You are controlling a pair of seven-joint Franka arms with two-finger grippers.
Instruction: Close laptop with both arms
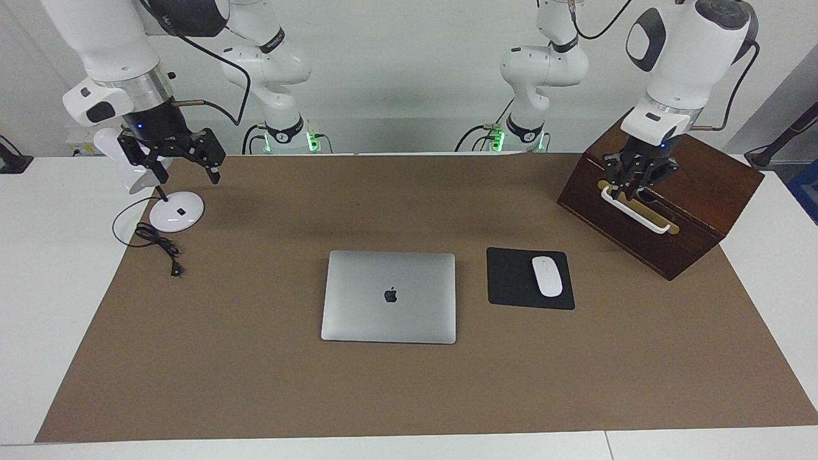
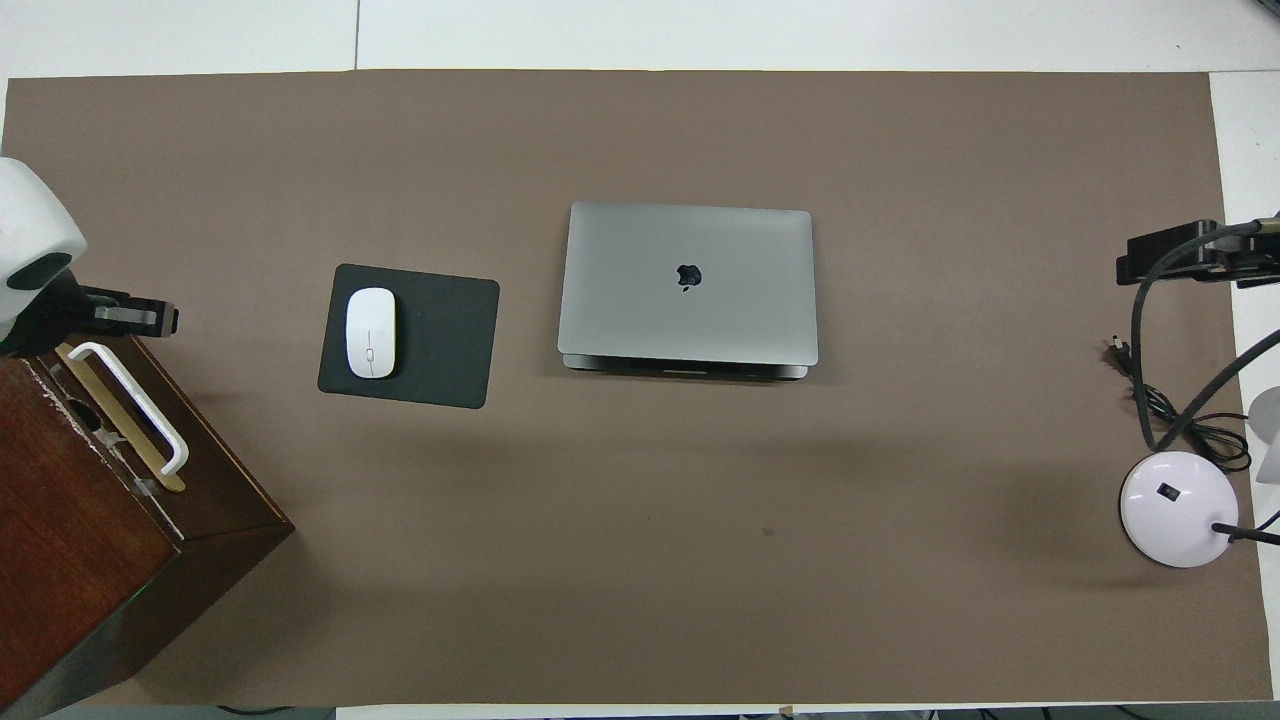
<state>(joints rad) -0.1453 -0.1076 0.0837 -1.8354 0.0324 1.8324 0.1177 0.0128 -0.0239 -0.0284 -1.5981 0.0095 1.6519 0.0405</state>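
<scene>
The silver-grey laptop (image 1: pixel 388 297) lies in the middle of the brown mat with its lid down and the apple logo facing up. In the overhead view (image 2: pixel 688 290) a thin dark strip of its base shows under the lid's edge nearer the robots. My left gripper (image 1: pixel 636 185) hangs over the wooden box, just above its white handle (image 1: pixel 636 214), far from the laptop. My right gripper (image 1: pixel 185 176) is open and empty high over the mat's edge, beside the white desk lamp, also far from the laptop.
A wooden box (image 1: pixel 696 211) stands at the left arm's end of the table. A white mouse (image 1: pixel 547 276) lies on a black mouse pad (image 1: pixel 511 281) beside the laptop. The desk lamp's base (image 1: pixel 177 212) and its cable (image 1: pixel 156 243) are at the right arm's end.
</scene>
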